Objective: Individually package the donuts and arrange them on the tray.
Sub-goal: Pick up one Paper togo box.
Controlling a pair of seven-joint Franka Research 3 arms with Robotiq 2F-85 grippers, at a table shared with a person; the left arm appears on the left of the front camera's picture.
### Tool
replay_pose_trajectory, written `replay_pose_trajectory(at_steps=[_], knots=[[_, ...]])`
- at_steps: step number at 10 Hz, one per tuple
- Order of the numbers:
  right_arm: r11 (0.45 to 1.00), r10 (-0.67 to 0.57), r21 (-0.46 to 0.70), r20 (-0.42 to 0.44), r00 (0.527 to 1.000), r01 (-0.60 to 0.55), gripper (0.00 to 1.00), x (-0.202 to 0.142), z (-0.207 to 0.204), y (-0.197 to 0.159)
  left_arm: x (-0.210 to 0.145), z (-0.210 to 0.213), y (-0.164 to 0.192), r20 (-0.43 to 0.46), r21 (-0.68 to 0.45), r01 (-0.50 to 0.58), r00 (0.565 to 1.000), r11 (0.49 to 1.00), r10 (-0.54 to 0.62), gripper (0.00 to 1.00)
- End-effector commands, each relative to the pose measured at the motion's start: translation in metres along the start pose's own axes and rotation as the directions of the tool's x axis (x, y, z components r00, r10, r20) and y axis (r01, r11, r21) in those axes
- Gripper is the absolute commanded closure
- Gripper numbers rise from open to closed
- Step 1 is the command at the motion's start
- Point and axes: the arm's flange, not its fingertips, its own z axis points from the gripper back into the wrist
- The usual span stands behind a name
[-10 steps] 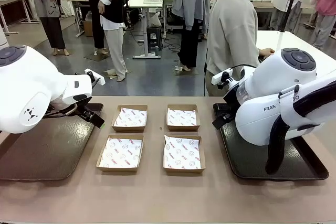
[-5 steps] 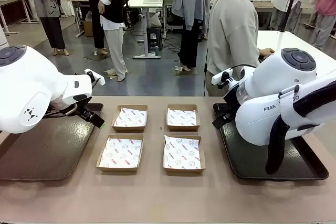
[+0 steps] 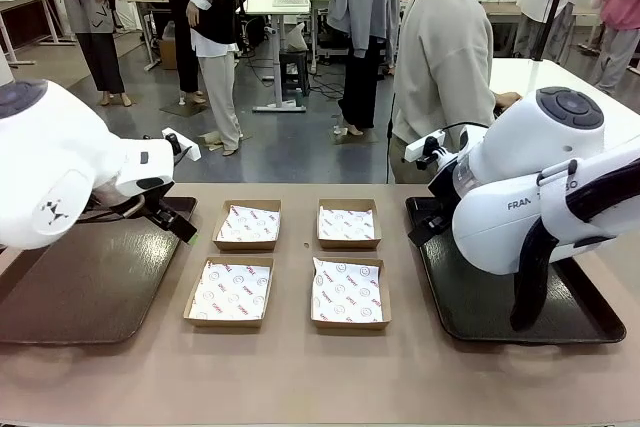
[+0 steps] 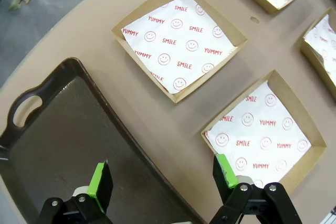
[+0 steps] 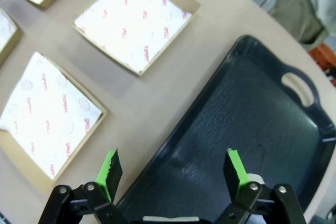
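Left tray [image 4: 58, 145]: lies directly under the left hand [image 4: 163, 179], which hangs over the tray's inner edge with fingers spread wide and nothing between them. Right tray [image 5: 252, 114]: lies under the right hand [image 5: 173, 174], whose fingers are likewise spread and empty, above that tray's inner edge. Four paper-lined cardboard boxes [image 3: 229, 292] sit on the worktop [image 3: 300, 377] between the two hands, just beyond the fingertips. A person [image 3: 440, 57] stands at the far side.
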Motion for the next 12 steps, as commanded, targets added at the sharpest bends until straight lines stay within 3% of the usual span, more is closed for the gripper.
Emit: replay_pose_trajectory(at_steps=[1,2,5,7,8,9,11,12], knots=[[0.999,-0.034,0.015,-0.089,0.995,0.036,0.0,-0.06,0.045,0.017,-0.074,0.059,-0.012,-0.037,-0.016,0.031,0.999,0.999,-0.032,0.0],[0.997,-0.063,0.043,-0.124,0.99,0.069,0.0,-0.078,0.058,0.019,-0.092,0.072,-0.014,-0.087,-0.011,0.039,0.995,0.999,-0.04,0.0],[0.973,-0.131,0.155,-0.229,0.965,0.169,0.0,-0.125,0.082,0.027,-0.134,0.086,-0.026,-0.209,-0.134,0.001,0.978,0.991,-0.03,0.0],[0.973,-0.134,0.146,-0.269,0.954,0.178,0.0,-0.137,0.085,0.034,-0.149,0.078,-0.027,-0.267,-0.177,-0.048,0.964,0.983,-0.001,0.0],[0.996,-0.084,-0.034,-0.287,0.954,0.078,0.0,-0.132,0.077,0.027,-0.146,0.066,-0.022,-0.25,-0.139,-0.034,0.968,0.99,-0.002,0.0],[0.974,-0.128,0.147,-0.276,0.953,0.173,0.0,-0.033,0.087,-0.002,-0.038,0.089,0.009,-0.274,-0.151,-0.03,0.962,0.988,-0.013,0.0],[0.986,-0.109,0.093,-0.287,0.952,0.141,0.0,-0.035,0.094,-0.005,-0.038,0.089,0.009,-0.274,-0.151,-0.03,0.962,0.988,-0.013,0.0],[0.905,-0.206,0.328,-0.222,0.953,0.272,0.0,-0.03,0.09,-0.022,-0.041,0.089,0.01,-0.288,-0.15,-0.036,0.958,0.988,-0.009,0.0]])
